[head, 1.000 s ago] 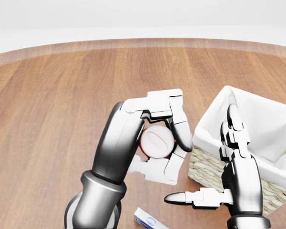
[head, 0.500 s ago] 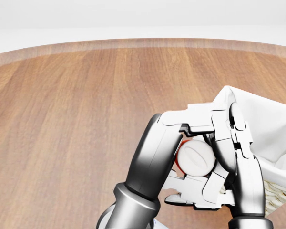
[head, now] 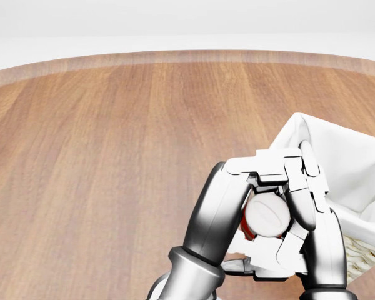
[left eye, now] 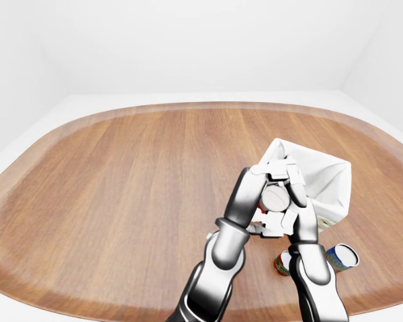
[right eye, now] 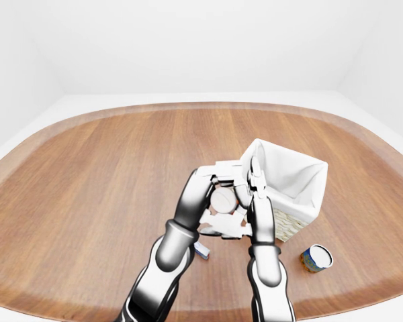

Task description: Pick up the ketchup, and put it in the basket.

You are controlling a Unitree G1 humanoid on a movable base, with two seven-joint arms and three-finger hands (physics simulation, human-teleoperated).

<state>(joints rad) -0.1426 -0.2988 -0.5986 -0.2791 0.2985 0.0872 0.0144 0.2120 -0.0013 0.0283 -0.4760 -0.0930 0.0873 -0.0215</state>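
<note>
The ketchup [head: 267, 215] is a red bottle with a white ribbed cap that faces the camera. My left hand [head: 280, 220] is shut round it and holds it above the table. It sits just left of the basket's near corner. The basket [head: 362, 255] is wicker with a white cloth liner [head: 356, 175], at the right of the head view. My right hand [right eye: 254, 200] stands open right beside the left hand, one finger pointing up along the basket's edge and the thumb stretched left under the bottle. The bottle's lower body is hidden by fingers.
A blue-labelled can [left eye: 342, 256] and a red-and-green can [left eye: 281, 263] lie on the wooden table [left eye: 121, 188] below the basket. A small white-and-blue box [right eye: 202, 250] lies beneath my left forearm. The table's rounded rim runs across the top of the views.
My left hand has carried the ketchup to the right until it meets the right hand at the basket's corner, then dropped a little in the view. The right hand has stayed put.
</note>
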